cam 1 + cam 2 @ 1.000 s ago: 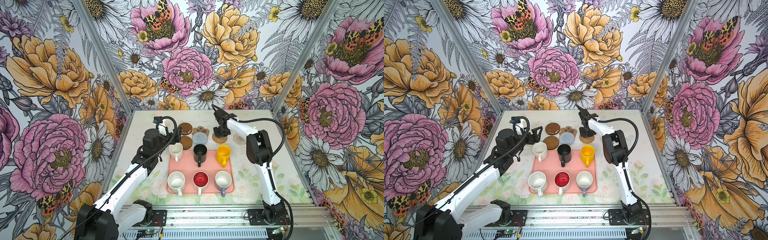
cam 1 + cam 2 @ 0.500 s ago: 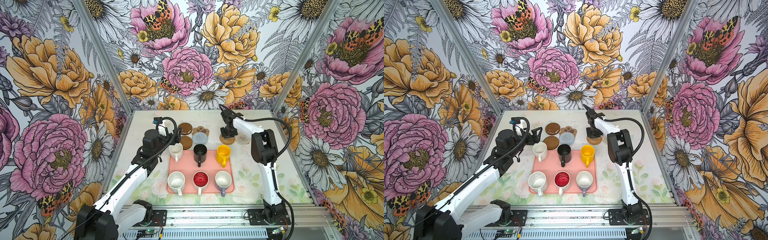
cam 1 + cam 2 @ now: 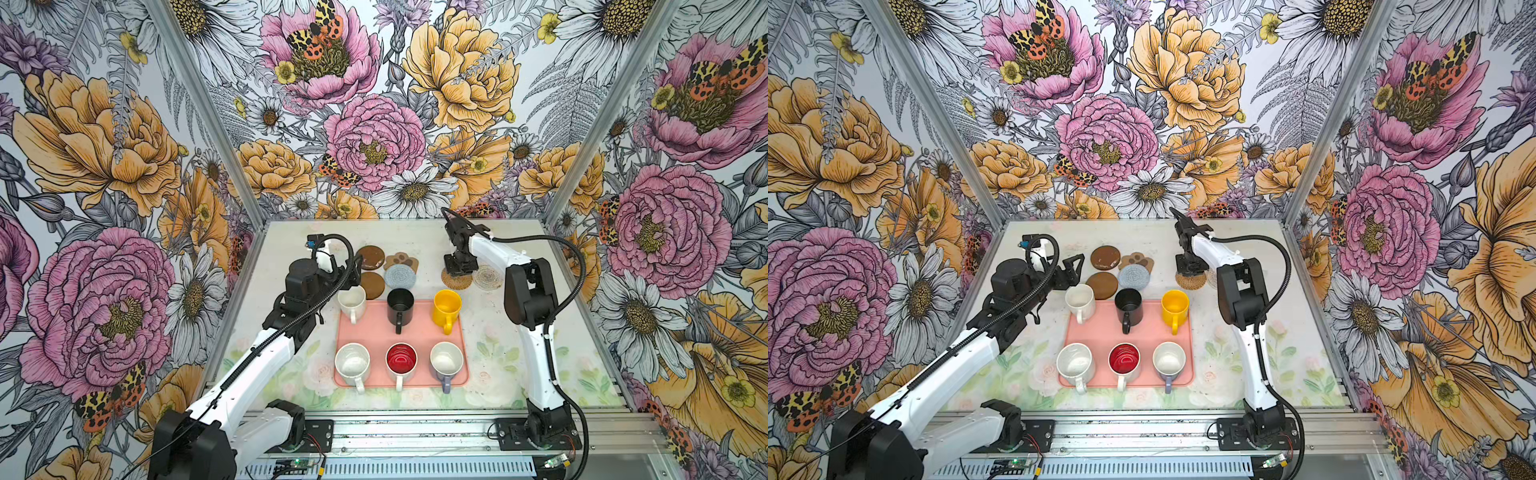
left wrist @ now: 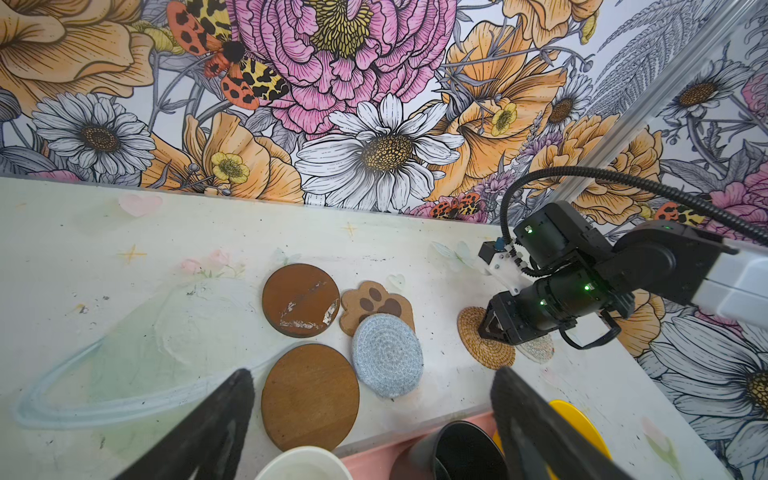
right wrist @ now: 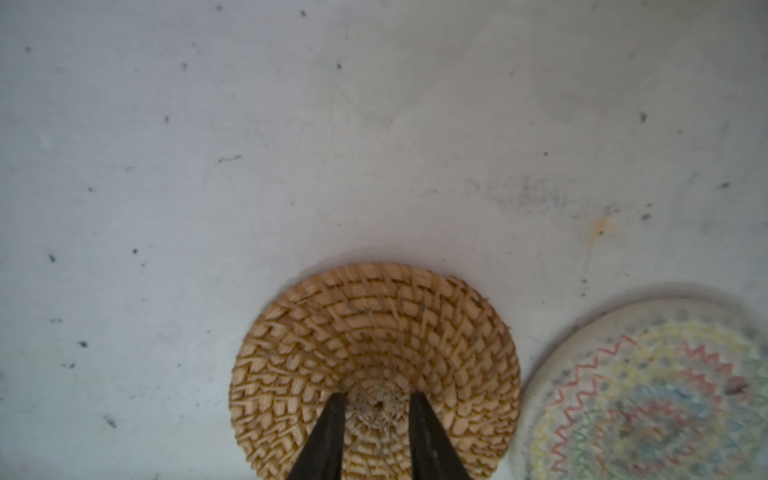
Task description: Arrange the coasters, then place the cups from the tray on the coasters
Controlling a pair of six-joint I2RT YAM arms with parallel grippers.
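My right gripper (image 3: 457, 270) points down on the tan rattan coaster (image 5: 374, 324). Its jaws stand a little apart (image 5: 377, 397) over the coaster's centre, and the coaster lies flat beside the pale cream woven coaster (image 3: 487, 277). Two brown discs (image 3: 370, 257) (image 3: 372, 284), the paw-print coaster (image 3: 401, 261) and the grey-blue coaster (image 3: 400, 276) cluster at the back left, some overlapping. Several cups stand on the pink tray (image 3: 374, 332), among them white (image 3: 352, 299), black (image 3: 400, 305) and yellow (image 3: 446, 306). My left gripper (image 4: 371, 374) hovers wide open and empty above the near brown disc and the white cup.
The tray's front row holds a white cup (image 3: 352, 360), a red-lined cup (image 3: 401, 359) and a lavender cup (image 3: 446, 358). Flowered walls close the table at the back and both sides. Bare tabletop lies left of the coasters and right of the tray.
My right gripper has slid the rattan coaster to the right, up beside the cream coaster, and its jaws have parted slightly. The left arm has not moved.
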